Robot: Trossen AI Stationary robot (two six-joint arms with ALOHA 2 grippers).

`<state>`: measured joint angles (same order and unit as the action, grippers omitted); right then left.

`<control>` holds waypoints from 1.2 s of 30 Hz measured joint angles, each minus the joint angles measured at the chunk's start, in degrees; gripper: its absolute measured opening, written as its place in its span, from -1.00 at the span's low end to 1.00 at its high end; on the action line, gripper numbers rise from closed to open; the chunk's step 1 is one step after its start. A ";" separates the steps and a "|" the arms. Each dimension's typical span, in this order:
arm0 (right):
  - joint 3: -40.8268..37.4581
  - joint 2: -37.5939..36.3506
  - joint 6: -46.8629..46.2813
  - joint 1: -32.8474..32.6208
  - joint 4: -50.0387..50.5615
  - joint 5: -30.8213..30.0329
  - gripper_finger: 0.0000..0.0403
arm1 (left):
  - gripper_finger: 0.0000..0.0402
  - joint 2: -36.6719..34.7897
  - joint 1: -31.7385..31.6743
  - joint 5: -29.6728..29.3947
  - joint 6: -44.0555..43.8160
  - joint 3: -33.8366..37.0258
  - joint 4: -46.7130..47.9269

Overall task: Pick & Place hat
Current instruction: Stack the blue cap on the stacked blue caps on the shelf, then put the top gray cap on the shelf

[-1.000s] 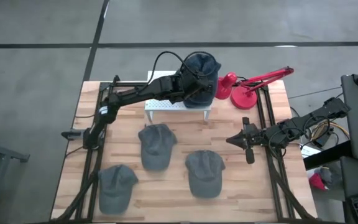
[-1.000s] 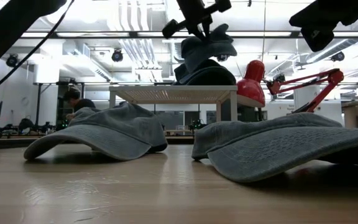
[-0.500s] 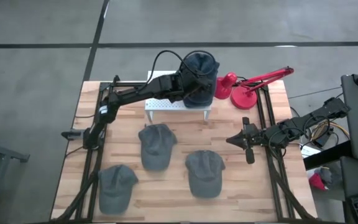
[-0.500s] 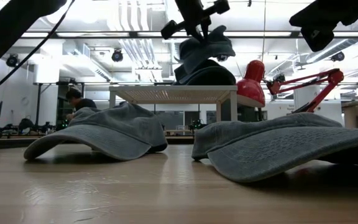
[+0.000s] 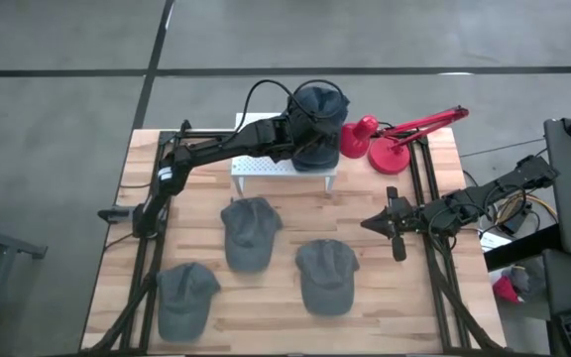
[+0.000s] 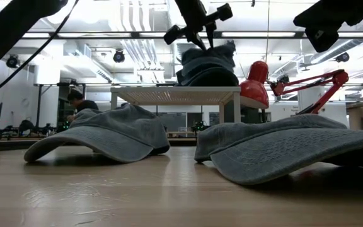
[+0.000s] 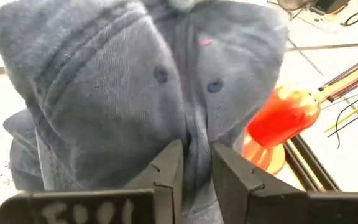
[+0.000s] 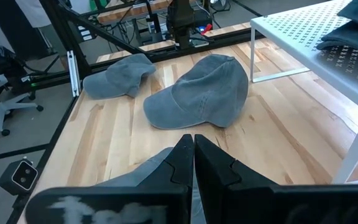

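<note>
1. The left gripper (image 5: 310, 127) hovers right over the stack of hats (image 5: 317, 124) on the white shelf (image 5: 266, 167) at the far side of the desk (image 5: 395, 288). In the left wrist view its fingers (image 7: 166, 171) stand a little apart with a fold of the top hat (image 7: 129, 87) in the narrow gap between them. They are just letting that cloth go.
2. My judgement is that the shelf is the drop-off spot: the hats there are nested one on another, so each one placed adds to the pile, and the gripper comes from above to set the hat on top.
3. The right gripper (image 5: 393, 226) waits well above the right side of the desk, its fingers pressed together and holding nothing, well apart from the stack. It seems parked there to keep out of the left arm's way.
4. Count of hats lying loose on the desk: three. One sits in the middle (image 5: 249, 231), one to its right and nearer the front (image 5: 325, 275), and one at the front left corner (image 5: 184, 297). They are all grey and rest brim-down, well apart from each other, likely waiting for their turn.
5. The stack holds at least two hats; the exact number is hard to tell.
6. One red lamp (image 5: 385, 139) stands just beside the shelf.
</note>
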<state>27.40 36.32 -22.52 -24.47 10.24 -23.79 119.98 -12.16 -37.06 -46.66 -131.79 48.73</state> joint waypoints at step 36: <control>0.02 -0.04 0.00 0.00 0.04 -0.04 -0.94 | -0.39 -15.26 19.62 12.94 -15.15 -2.99 36.61</control>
<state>27.42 36.27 -22.52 -24.47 10.28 -23.83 104.73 7.46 -24.12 -61.81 -134.78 85.34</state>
